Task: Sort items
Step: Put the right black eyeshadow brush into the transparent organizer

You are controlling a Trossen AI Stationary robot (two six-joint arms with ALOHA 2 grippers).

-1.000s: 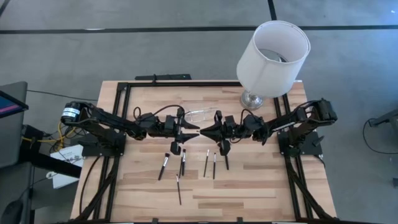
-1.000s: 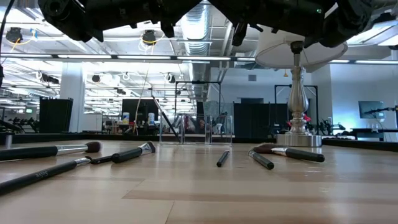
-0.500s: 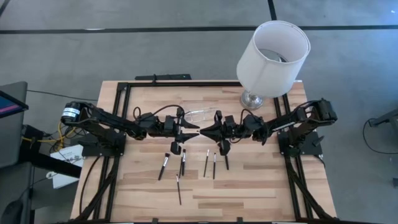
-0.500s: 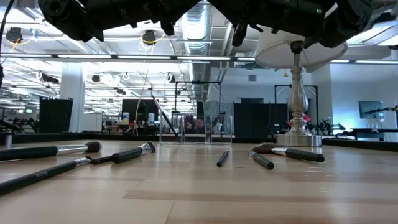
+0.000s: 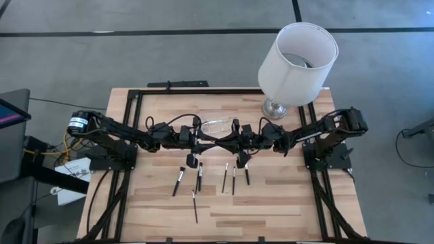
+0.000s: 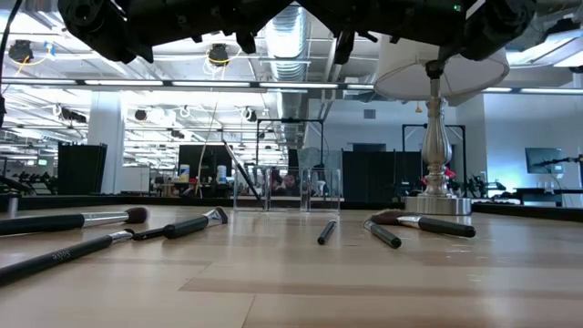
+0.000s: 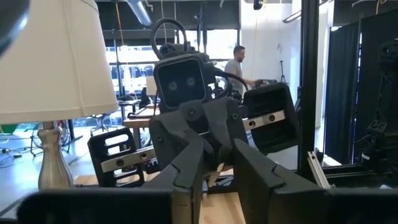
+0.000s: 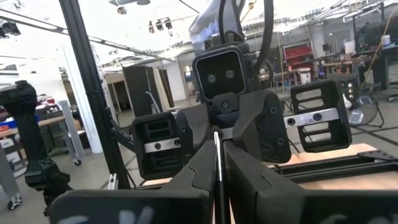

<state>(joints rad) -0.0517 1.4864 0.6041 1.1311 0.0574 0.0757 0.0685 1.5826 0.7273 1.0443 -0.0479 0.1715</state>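
Both arms reach in level from their sides and meet nose to nose above the middle of the table (image 5: 285, 203), just in front of the clear box (image 5: 218, 125). The left gripper (image 5: 207, 142) and the right gripper (image 5: 228, 142) are tip to tip there, well above the wood.

My right wrist camera shows the right gripper pinched tight on one brush (image 8: 217, 163), whose thin black handle runs out from between the fingers toward the left gripper facing it. On the left wrist camera that gripper's fingers (image 7: 186, 169) stand a narrow gap apart. I cannot tell whether they touch the brush.

Count: one brush in the air, and seven I can make out lying on the table in a loose row in front of the grippers, from the leftmost (image 5: 178, 181) to the rightmost (image 5: 246, 174), one (image 5: 194, 207) lying nearer the front edge. One lamp (image 5: 297, 54) stands at the back right, and there is one clear box.
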